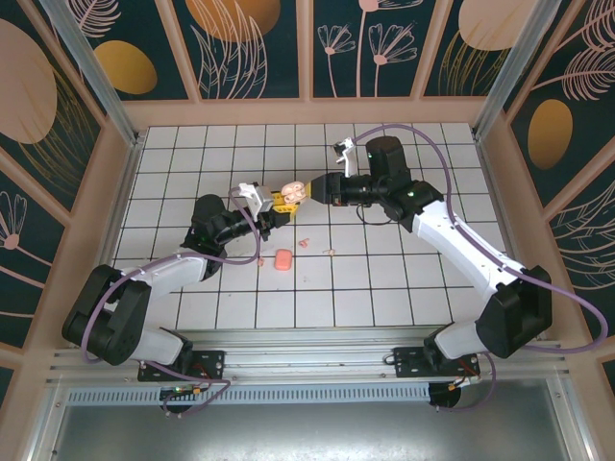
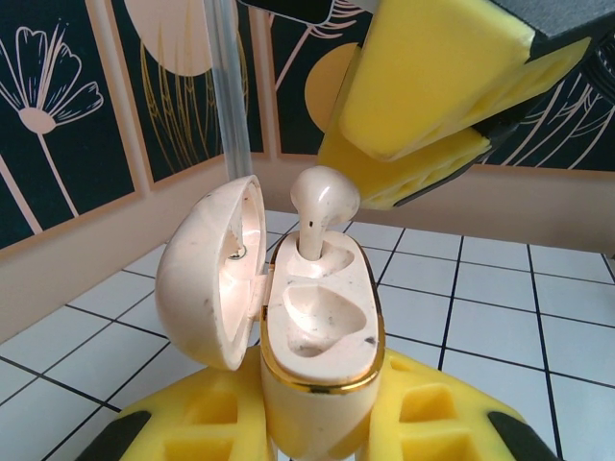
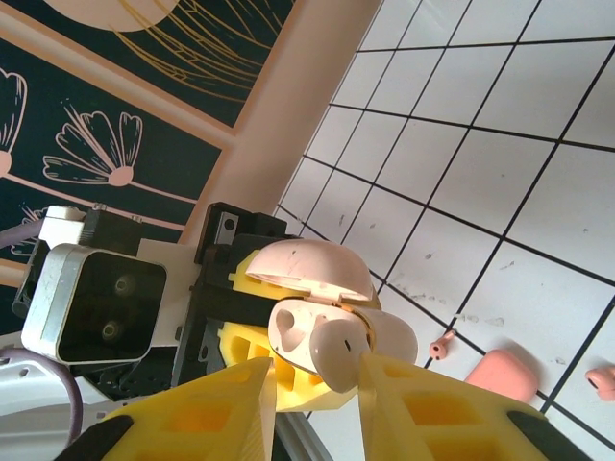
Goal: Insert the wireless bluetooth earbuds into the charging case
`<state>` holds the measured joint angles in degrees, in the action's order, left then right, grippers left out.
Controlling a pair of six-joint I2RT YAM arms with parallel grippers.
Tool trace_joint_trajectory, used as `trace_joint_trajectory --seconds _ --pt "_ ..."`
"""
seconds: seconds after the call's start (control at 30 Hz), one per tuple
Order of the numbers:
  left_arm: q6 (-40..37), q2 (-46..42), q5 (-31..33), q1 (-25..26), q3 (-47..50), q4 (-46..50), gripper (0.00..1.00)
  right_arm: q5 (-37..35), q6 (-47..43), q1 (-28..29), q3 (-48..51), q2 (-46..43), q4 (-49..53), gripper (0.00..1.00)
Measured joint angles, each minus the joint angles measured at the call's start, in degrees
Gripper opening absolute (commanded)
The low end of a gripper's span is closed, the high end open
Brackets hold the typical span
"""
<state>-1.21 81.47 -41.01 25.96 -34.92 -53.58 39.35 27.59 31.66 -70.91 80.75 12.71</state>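
Top view: the left jaws hold the open charging case (image 1: 293, 190) above the tiled surface (image 1: 384, 279), mid-field and well clear of the side walls. The right jaws meet it from the right. Nearer the arm bases lie a pink box (image 1: 282, 259) and small pink bits (image 1: 304, 242), apart from each other, with bare tiles around them.

Left wrist: the left jaws clamp the case's lower body between yellow fingers (image 2: 231, 384). The lid (image 2: 207, 279) stands open to the left. One earbud (image 2: 322, 197) stands stem-down in the far socket, and the near socket is free. The right fingers (image 2: 432, 86) hang just beside its head.

Right wrist: the right jaws are narrow, with the earbud's head at their tips. Whether they pinch it, I cannot tell.
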Motion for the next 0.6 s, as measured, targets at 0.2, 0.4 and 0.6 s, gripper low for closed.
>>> trace_joint_trajectory --seconds 0.2,0.4,0.6 --pt "0.0 0.0 0.26 0.0 0.0 0.0 0.13 0.17 0.02 0.04 0.24 -0.15 0.02 0.29" --pt "0.0 0.0 0.63 0.0 0.0 0.0 0.13 0.15 0.26 0.31 0.26 -0.15 0.0 0.28" --pt "0.0 0.0 0.63 0.0 0.0 0.0 0.13 0.15 0.46 0.42 0.26 -0.15 -0.02 0.28"
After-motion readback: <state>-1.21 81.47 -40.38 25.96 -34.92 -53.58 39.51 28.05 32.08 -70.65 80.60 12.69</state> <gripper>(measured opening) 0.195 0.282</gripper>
